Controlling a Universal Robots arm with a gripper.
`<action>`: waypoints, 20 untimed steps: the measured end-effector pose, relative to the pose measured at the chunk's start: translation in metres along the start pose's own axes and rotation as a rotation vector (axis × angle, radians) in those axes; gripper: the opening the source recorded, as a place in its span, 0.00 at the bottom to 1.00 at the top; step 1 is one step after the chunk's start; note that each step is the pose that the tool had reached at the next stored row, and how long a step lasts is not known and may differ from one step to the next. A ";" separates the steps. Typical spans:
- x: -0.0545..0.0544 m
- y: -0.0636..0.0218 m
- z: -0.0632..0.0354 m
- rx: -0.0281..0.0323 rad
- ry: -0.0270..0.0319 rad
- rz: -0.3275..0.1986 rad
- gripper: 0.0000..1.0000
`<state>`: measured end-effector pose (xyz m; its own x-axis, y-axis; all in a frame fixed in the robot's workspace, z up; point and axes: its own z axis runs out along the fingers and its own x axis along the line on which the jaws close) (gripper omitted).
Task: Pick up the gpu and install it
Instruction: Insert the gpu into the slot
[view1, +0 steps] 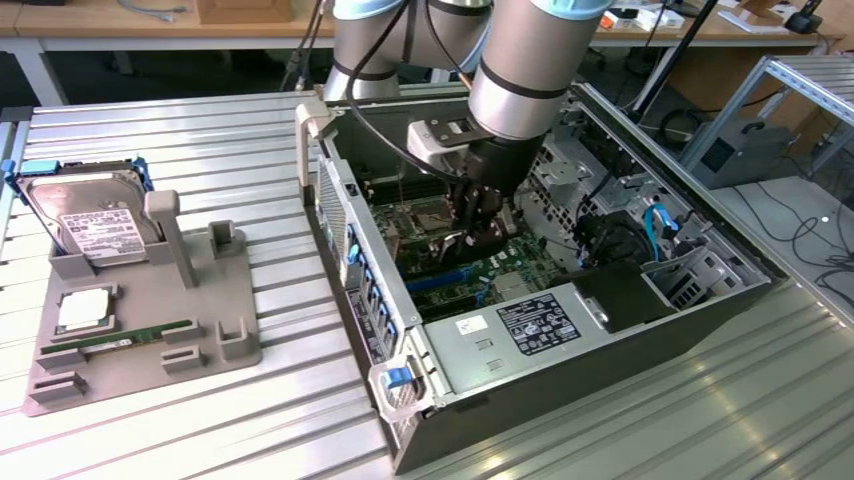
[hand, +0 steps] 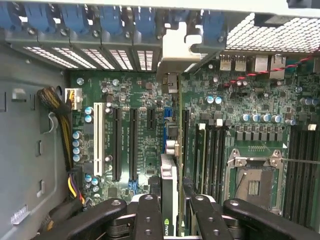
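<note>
We see the open case (view1: 561, 300) crowded; drive cage (view1: 694, 270) and cables (view1: 607, 235) hem the arm (view1: 527, 70); the slots (hand: 122, 145) beside the gpu (hand: 169, 195) lie bare.

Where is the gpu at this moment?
The gpu is held edge-on in the hand, inside the open computer case at the exterior view's centre, above the motherboard and its slots.

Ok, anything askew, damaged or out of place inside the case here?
Nothing stands out. The gripper holds the gpu edge-on above the motherboard, lined up with the slots. The case lies open on its side; the hard drive stands in the holder beside it.
</note>
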<state>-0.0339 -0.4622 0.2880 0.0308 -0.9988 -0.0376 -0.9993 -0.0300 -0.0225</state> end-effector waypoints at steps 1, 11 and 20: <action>0.001 0.0027 0.0001 0.0000 0.0000 0.000 0.27; -0.002 0.0093 0.0030 0.0001 0.0006 0.002 0.27; -0.002 0.0116 0.0052 -0.0001 0.0043 0.002 0.27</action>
<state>-0.0455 -0.4604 0.2826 0.0286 -0.9990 -0.0334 -0.9994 -0.0279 -0.0223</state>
